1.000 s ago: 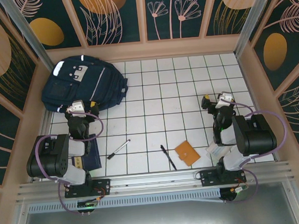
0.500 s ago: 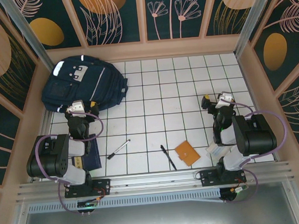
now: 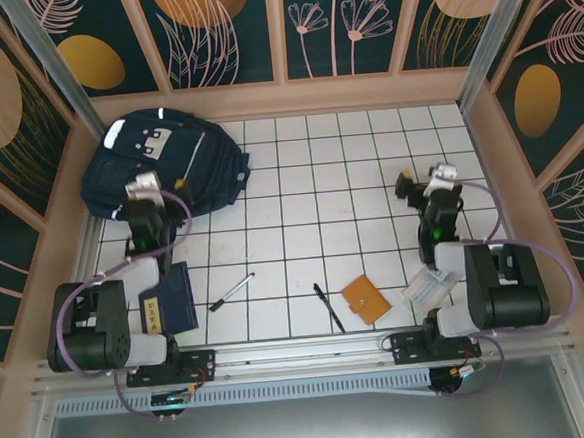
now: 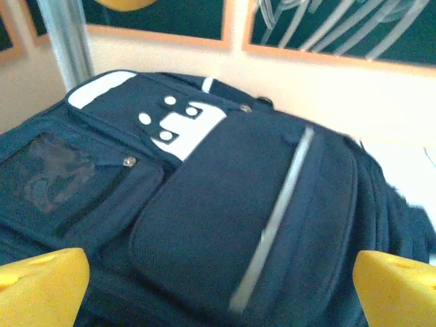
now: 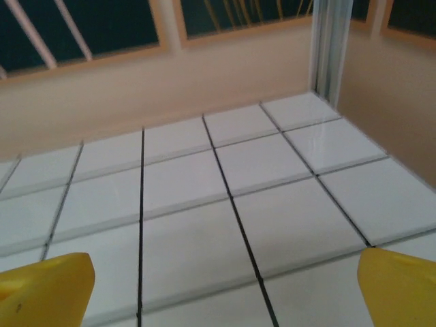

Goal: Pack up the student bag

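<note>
1. Across the whole cell floor spreads a white tiled table [image 3: 319, 177] with dark grid lines, walled in peach.
2. At its far left corner lies the student bag [image 3: 173, 162], navy, front side up, its grey-white stripes and dotted pale patch showing.
3. Left gripper [image 4: 219, 283] hangs at the bag's near edge, its yellow fingertips [image 4: 41, 281] spread wide and holding nothing.
4. Right gripper [image 5: 221, 286] hovers over bare tiles on the right side, jaws released wide, empty.
5. A dark-blue notebook [image 3: 172, 300] lies flat at the near left, just beside the left arm.
6. An orange wallet [image 3: 365, 299] sits near the front middle.
7. A black pen [image 3: 328, 307] lies just left of the wallet.
8. A white-and-black pen [image 3: 232, 291] lies between the notebook and the black pen.
</note>
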{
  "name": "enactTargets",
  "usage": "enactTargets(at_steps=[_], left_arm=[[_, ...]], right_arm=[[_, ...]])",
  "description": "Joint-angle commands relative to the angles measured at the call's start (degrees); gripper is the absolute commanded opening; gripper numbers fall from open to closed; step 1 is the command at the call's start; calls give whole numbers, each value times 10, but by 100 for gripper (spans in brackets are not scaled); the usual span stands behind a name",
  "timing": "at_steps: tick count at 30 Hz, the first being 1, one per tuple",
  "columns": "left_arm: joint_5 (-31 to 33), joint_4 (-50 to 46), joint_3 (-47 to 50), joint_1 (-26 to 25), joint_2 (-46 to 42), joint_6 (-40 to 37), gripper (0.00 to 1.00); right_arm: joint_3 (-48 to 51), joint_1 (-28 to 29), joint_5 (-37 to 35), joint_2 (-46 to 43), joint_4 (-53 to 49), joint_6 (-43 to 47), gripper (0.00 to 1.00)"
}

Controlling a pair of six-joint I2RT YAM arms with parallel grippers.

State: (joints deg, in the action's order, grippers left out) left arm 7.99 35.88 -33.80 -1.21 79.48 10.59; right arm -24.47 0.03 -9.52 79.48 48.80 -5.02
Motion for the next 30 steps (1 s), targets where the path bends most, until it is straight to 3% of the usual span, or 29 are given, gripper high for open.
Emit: enactTargets(at_steps=[1, 3, 6, 10, 22, 25, 27, 30], left_arm=[[-25, -314, -133, 2, 20, 99, 99], [-136, -355, -186, 3, 60, 83, 99], [-169, -408, -265, 2, 124, 77, 99], [-135, -442, -349, -7, 178, 40, 99], [24, -572, -584, -66, 420, -37, 96], [43, -589, -619, -67, 459, -41, 75], [29, -604, -642, -68, 477, -50, 46], [-30, -623, -669, -70, 480, -71, 11]], right_arm=[[-156, -7, -53, 6, -325, -100, 99], [-240, -8, -42, 56, -439, -131, 99], [-271, -6, 72, 88, -482, -130, 99], [-236, 18, 118, 55, -447, -147, 99], [-223, 126, 71, -15, -464, -99, 99], [-216, 129, 82, -34, -457, -99, 99], [-217, 129, 83, -45, -460, -95, 98], [-221, 130, 83, -63, -465, -86, 95]])
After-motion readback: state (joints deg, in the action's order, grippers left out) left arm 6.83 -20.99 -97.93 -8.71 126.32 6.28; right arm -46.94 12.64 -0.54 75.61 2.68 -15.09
